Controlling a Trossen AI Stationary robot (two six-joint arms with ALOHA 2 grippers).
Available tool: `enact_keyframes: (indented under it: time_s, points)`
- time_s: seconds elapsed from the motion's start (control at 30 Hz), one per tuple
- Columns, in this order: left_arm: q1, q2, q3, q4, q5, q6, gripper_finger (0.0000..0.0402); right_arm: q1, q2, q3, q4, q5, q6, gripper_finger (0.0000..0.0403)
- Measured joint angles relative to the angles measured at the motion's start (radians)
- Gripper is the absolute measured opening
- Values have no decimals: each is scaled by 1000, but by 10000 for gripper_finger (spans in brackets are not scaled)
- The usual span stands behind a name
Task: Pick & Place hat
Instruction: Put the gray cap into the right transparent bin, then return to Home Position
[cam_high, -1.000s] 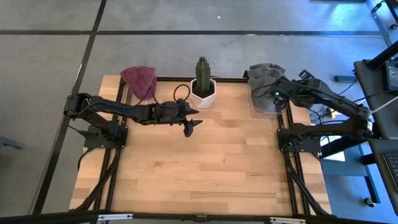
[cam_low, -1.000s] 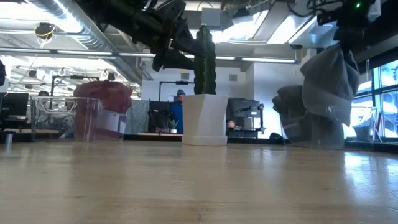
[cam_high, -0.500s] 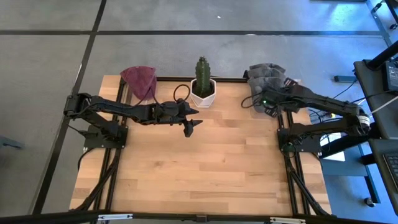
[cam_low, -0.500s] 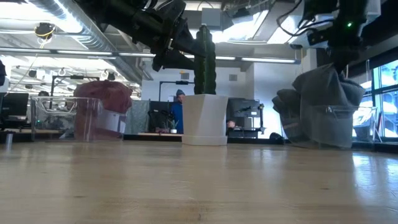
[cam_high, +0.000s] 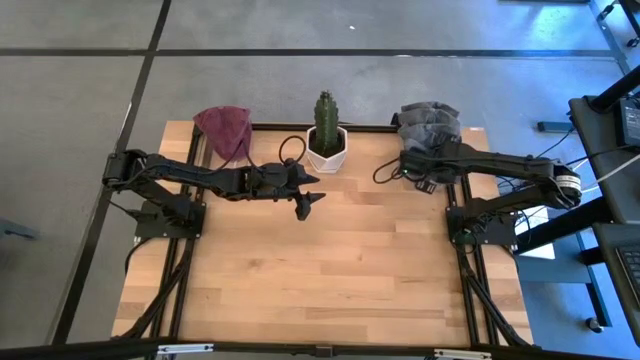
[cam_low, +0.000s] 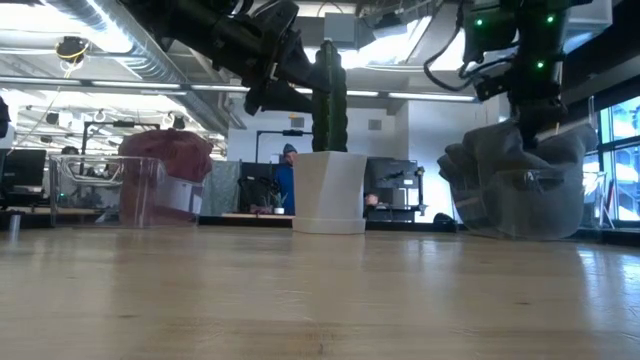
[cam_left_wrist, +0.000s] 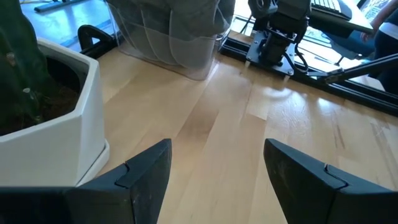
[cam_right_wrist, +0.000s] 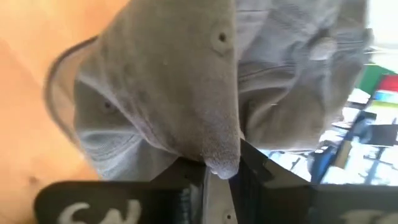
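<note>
The right pincer (cam_right_wrist: 217, 177) pinches a fold of the grey hat (cam_right_wrist: 180, 81) at the desk's (cam_high: 330, 260) far right corner, by the other grey hats (cam_high: 430, 118). The left pincer (cam_high: 308, 200), spread wide, hangs near the cactus pot (cam_high: 326, 148), well away.

Filling nearly everything here: a grey hat (cam_right_wrist: 180, 81), crumpled, seams and a small eyelet showing on its crown. Pinched at one fold of cloth between the two dark fingers (cam_right_wrist: 186, 180) of the right hand (cam_right_wrist: 214, 180), closed tight on the fabric. Behind it, more grey cloth (cam_right_wrist: 298, 74) bunched up. Off to one side, a strip of pale wooden counter (cam_right_wrist: 31, 137).
</note>
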Motion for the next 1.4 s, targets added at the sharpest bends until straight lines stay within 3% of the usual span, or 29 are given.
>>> enact_keyframes:
  time_s: [0.13,0.3,0.43,0.63,0.83,1.17,1.4]
  points:
    - [0,0,0,-5,0,0,251,0,1,0,-7,69,-6,62]
    - [0,0,0,-6,0,0,251,0,-2,0,-22,148,-36,125]
    - [0,0,0,-6,0,0,251,0,-2,0,-44,273,-39,168]
    - [0,0,0,-6,0,0,251,0,-2,1,-51,408,-35,195]
    - [11,-24,0,-7,0,0,251,32,-25,57,-65,224,-12,196]
    - [51,-74,0,-51,8,0,251,21,-153,73,-62,198,-2,197]
    - [51,-75,0,-56,8,0,251,-29,-237,74,-22,173,136,197]
